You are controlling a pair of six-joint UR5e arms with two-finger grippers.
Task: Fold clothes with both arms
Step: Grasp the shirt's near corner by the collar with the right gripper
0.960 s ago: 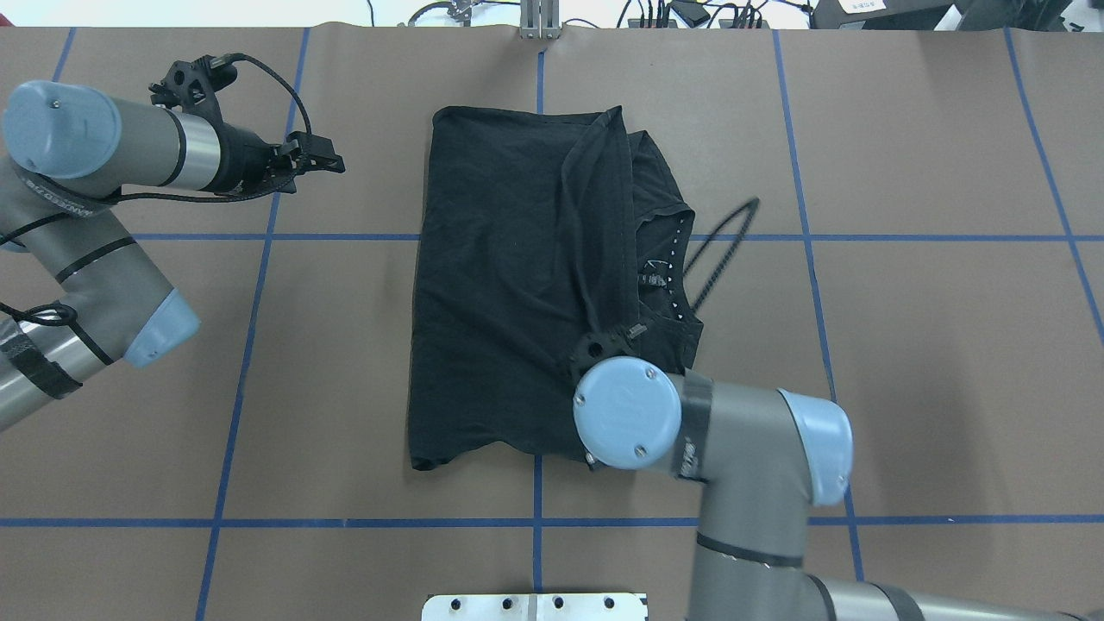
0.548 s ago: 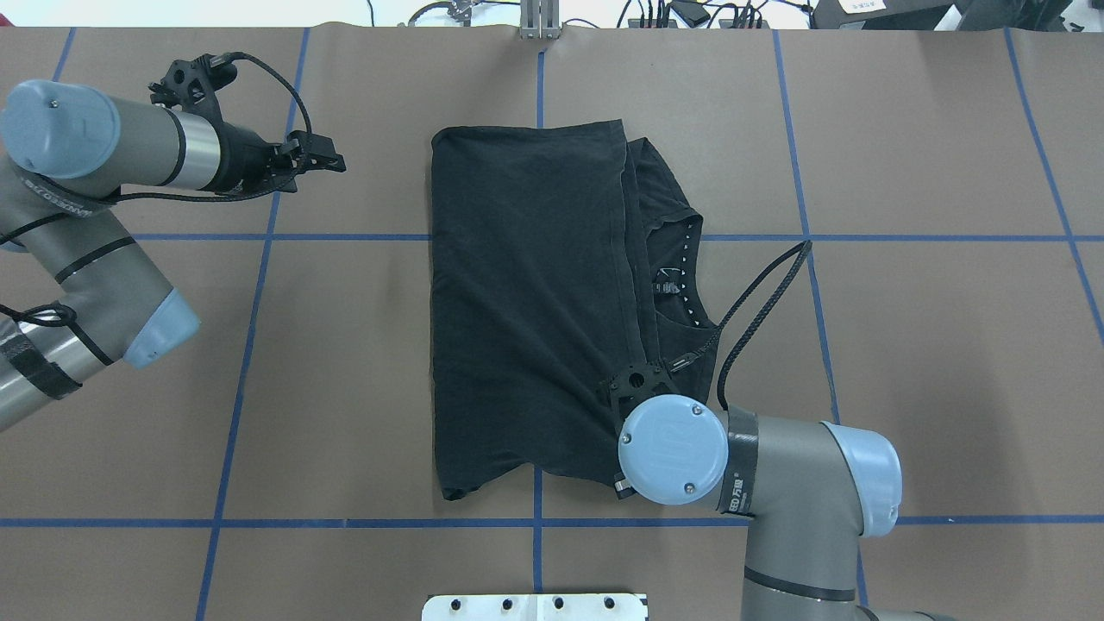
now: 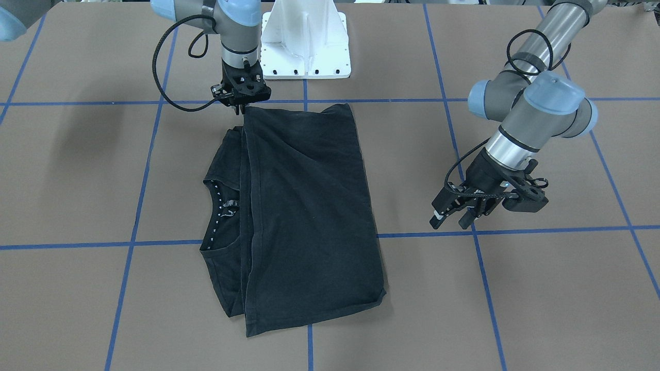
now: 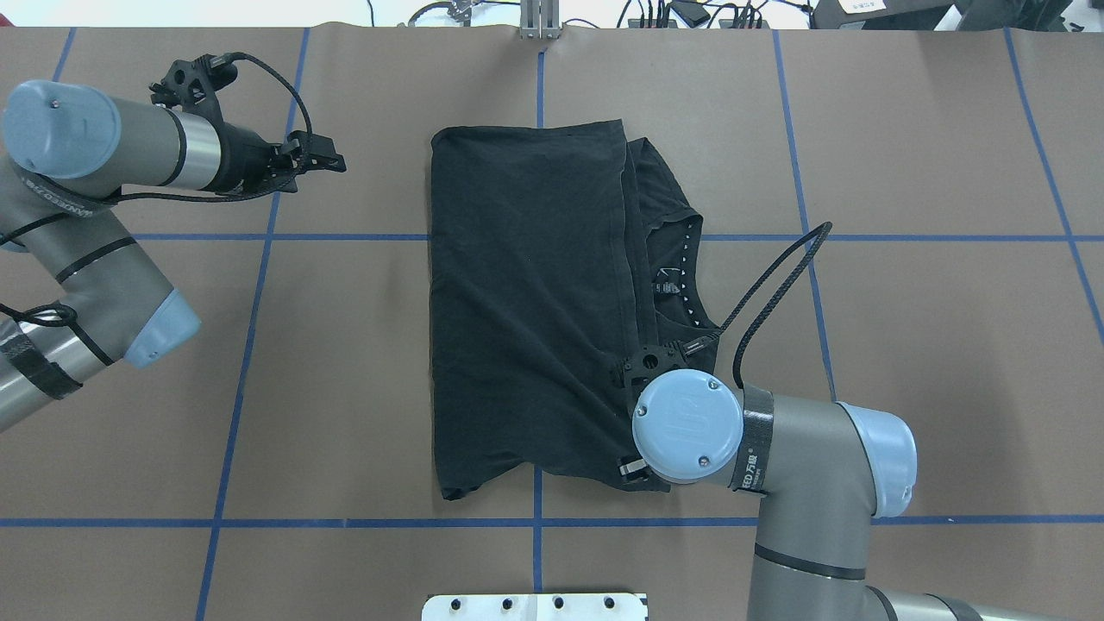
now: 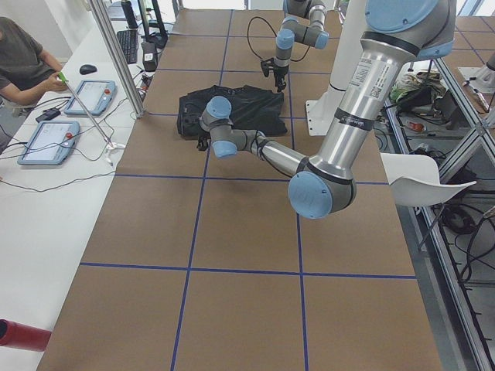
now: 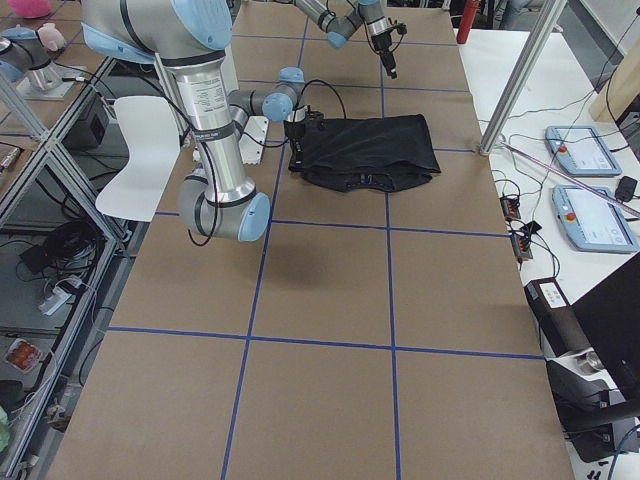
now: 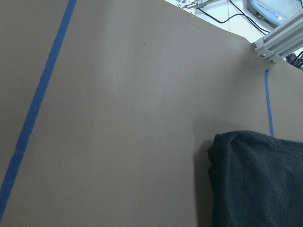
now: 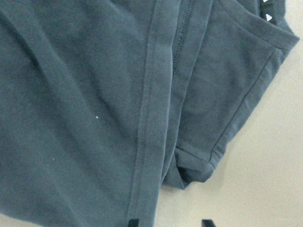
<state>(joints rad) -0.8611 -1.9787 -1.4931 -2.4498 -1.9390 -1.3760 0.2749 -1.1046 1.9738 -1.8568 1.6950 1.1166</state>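
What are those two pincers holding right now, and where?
Nothing, apparently: the right pincer stands open above a corner of the flat black cotton T-shirt; the left pincer hangs empty.

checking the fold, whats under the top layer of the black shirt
The T-shirt's own lower layer: a strip with the neckline and patterned neck lining sticks out beside the folded edge. The rest below, any print included, is covered.

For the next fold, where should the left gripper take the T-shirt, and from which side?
Likely the far-left corner of the T-shirt, on the folded edge nearest the left gripper. Come in low from the robot's left: that edge is straight, lies flat on the table, and nothing blocks it. The right gripper is over the near-right corner.
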